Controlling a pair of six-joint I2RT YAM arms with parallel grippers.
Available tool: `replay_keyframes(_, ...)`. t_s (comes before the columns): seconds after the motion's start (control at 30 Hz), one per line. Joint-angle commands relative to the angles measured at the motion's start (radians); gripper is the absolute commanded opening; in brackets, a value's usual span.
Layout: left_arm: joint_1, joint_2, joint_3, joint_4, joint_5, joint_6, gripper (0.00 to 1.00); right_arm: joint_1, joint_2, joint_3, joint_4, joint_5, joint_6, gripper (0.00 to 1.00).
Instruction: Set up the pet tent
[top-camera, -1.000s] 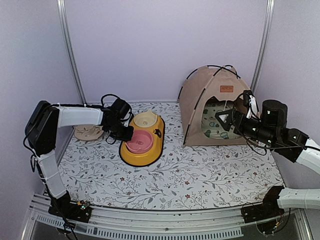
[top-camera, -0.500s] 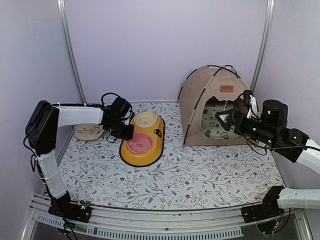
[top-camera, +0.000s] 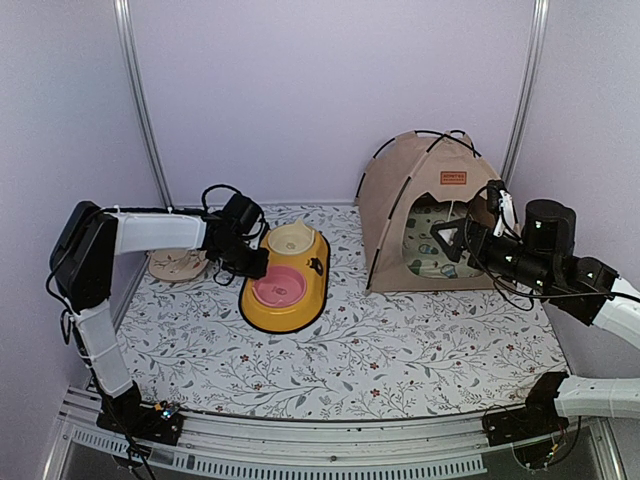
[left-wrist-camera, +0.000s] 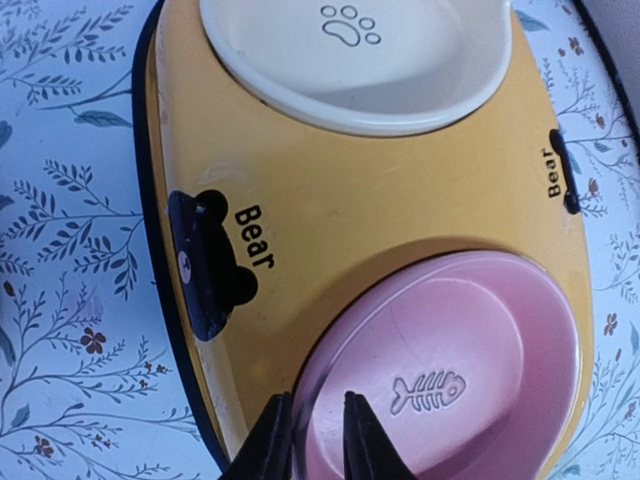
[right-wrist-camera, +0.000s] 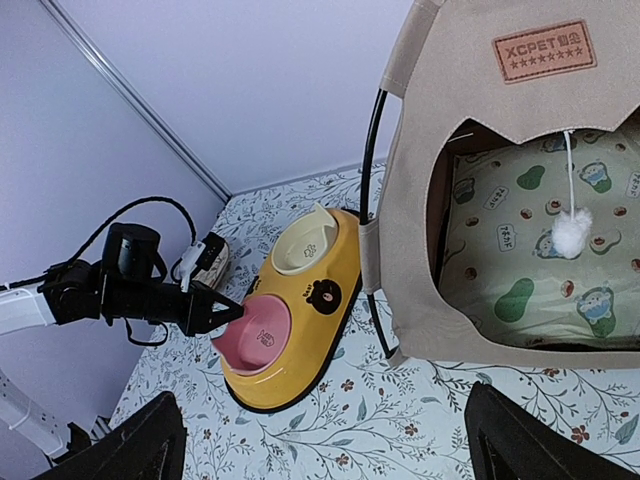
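Observation:
The tan pet tent (top-camera: 425, 190) stands upright at the back right, with black crossing poles and a brown label; it also shows in the right wrist view (right-wrist-camera: 480, 120). A cream mat with green prints (right-wrist-camera: 540, 270) lies inside it. My right gripper (top-camera: 445, 240) hovers in front of the tent opening, open and empty (right-wrist-camera: 322, 400). My left gripper (top-camera: 258, 265) is slightly open around the left rim of the pink bowl (left-wrist-camera: 470, 340) in the yellow double-bowl feeder (left-wrist-camera: 330, 190). That edge of the bowl looks slightly raised in the right wrist view (right-wrist-camera: 255, 335).
The feeder (top-camera: 262, 318) sits mid-table, left of the tent, with a cream bowl (top-camera: 290, 238) in its far well. A round tan disc (top-camera: 178, 265) lies at the left wall. A white pompom (right-wrist-camera: 572, 232) hangs in the tent doorway. Walls close in on both sides.
Almost nothing. The left wrist has shifted very slightly at the feeder. The right arm holds still.

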Motion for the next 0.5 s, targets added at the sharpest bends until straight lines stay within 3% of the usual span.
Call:
replay_keyframes(0.0, -0.015, -0.032, -0.039, 0.031, -0.013, 0.000, 0.15, 0.000, 0.005, 0.015, 0.004, 0.005, 0.004, 0.99)
replay_keyframes(0.17, -0.015, -0.028, -0.047, 0.042, -0.012, -0.005, 0.10, 0.000, 0.007, 0.016, 0.001, 0.001, 0.005, 0.99)
replay_keyframes(0.47, -0.014, -0.036, -0.019, 0.043, -0.001, -0.001, 0.11, 0.000, 0.004, 0.012, -0.001, 0.004, 0.007, 0.99)
